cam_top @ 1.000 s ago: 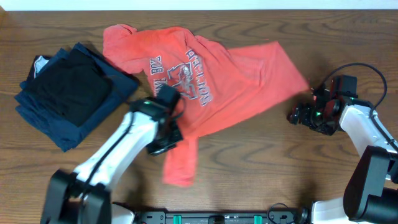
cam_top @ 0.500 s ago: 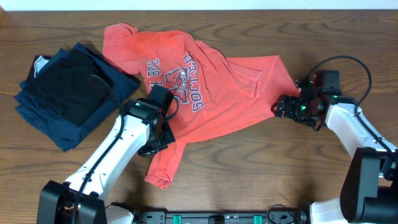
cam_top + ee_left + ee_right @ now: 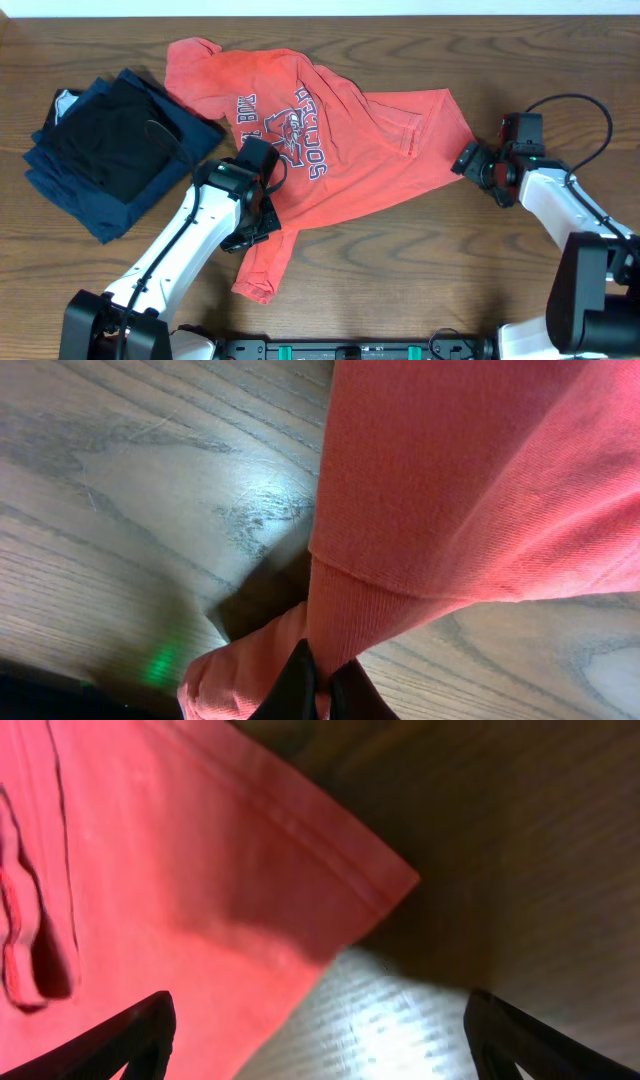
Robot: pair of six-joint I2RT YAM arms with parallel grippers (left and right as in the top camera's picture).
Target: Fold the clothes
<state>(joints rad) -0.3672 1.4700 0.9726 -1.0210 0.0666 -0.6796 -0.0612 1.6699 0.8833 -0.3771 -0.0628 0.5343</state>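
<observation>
- A dark, wood-grained desk fills the overhead view. The coral-red short-sleeved cotton T-shirt with navy-and-white chest lettering lies rumpled, print up, across the desk's middle and toward its far edge. One part of it trails toward the near edge.
- Toward the desk's left edge sit folded navy-blue garments with a folded black garment on top, just beside the shirt's left side.
- The left gripper sits on the trailing part, and the right gripper sits at the shirt's right corner.
- Left wrist view: the jaws are clenched on a ribbed coral hem, with cloth bunched between them.
- Right wrist view: the fingers stand wide and released, holding nothing. The shirt's stitched corner lies flat on the wood just ahead of them.
- Risks, as I judge them:
  - With the right corner unheld, a pull from the left alone would likely drag and bunch the whole shirt rather than spread it.
  - The right jaws could close short of the corner, or catch only one layer.
  - A leftward drag might disturb the folded pile.
</observation>
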